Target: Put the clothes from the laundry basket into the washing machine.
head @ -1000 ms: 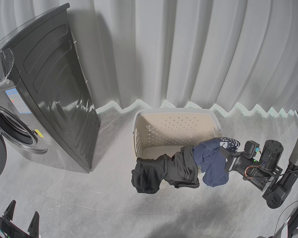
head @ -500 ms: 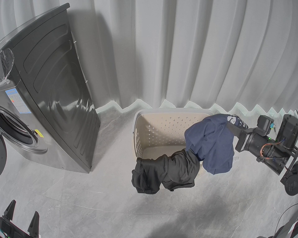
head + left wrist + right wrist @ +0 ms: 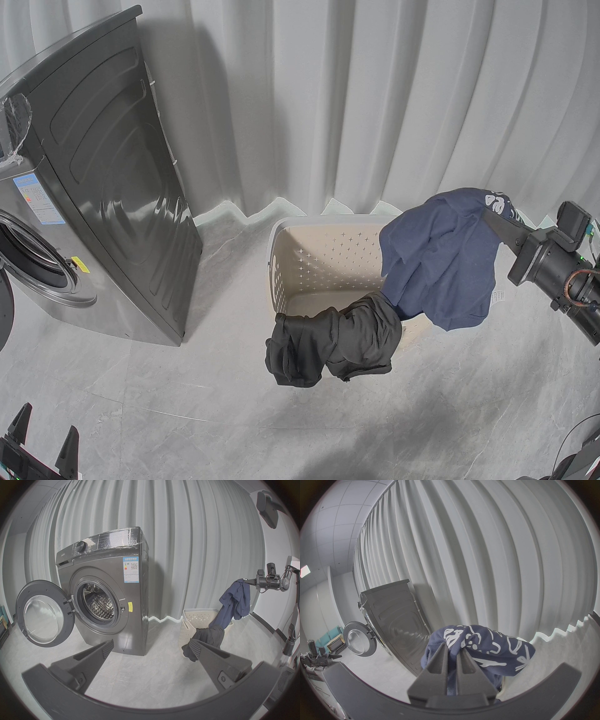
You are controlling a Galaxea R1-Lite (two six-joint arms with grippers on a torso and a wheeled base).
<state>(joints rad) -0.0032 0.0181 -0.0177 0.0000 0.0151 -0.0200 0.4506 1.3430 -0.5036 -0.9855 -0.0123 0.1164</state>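
Note:
A navy blue garment (image 3: 440, 262) with white print hangs in the air over the right side of the beige laundry basket (image 3: 294, 262), held up by my right gripper (image 3: 494, 212), which is shut on it; the same garment (image 3: 484, 648) bunches over the gripper (image 3: 452, 650) in the right wrist view. A black garment (image 3: 331, 340) drapes over the basket's near rim. The grey washing machine (image 3: 94, 187) stands at the left, its round door (image 3: 43, 614) swung open and the drum (image 3: 98, 603) exposed. My left gripper (image 3: 44, 431) stays low at the near left, open and holding nothing.
White curtains (image 3: 375, 100) hang behind the basket. Grey floor (image 3: 206, 387) stretches between the basket and the washing machine. The open machine door juts out to the machine's front left.
My right gripper has risen and moved back and to the right, lifting the navy garment out of the basket until it hangs above the rim. The left arm shifted slightly.

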